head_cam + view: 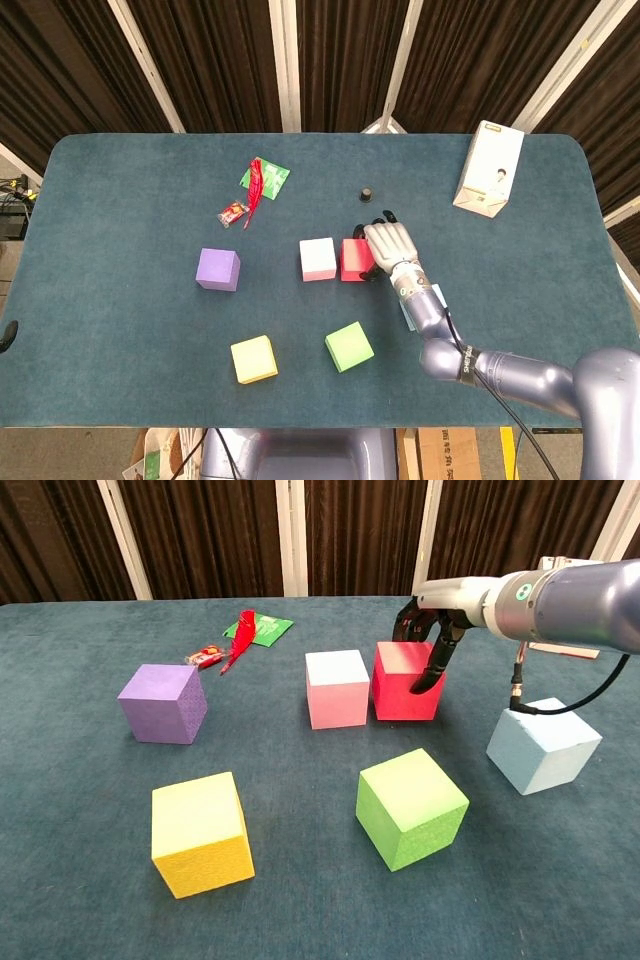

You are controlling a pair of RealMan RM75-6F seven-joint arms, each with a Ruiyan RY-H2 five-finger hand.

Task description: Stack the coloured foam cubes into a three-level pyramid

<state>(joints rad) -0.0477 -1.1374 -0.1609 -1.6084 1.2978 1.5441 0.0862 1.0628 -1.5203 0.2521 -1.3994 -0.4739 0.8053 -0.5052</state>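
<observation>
Right hand (428, 650) first: I have its fingers draped over the top and right face of the red foam cube (402, 685), gripping it as it sits on the tabletop (130, 330) near the middle. My left hand shows only as a black fingertip at the left edge of the head view.

Working from the left edge across, the purple foam cube (163, 702) sits alone, well apart from the others. Nearer my edge of the tabletop, the yellow foam cube (200, 832) also stands by itself. Then comes the pink foam cube (337, 687) near the centre, with the red one just beside it on its right; from the head view I cannot tell whether their faces touch or a thin gap is left. The green foam cube (412, 807) lies turned at an angle, nearer me than that pair. Furthest right, the pale blue foam cube (543, 744) rests tilted askew, partly hidden under my forearm in the head view.

I judge the task barely begun: two cubes of a base row are side by side and nothing is stacked. A third base cube, two for the middle level and one for the top are left.
</observation>
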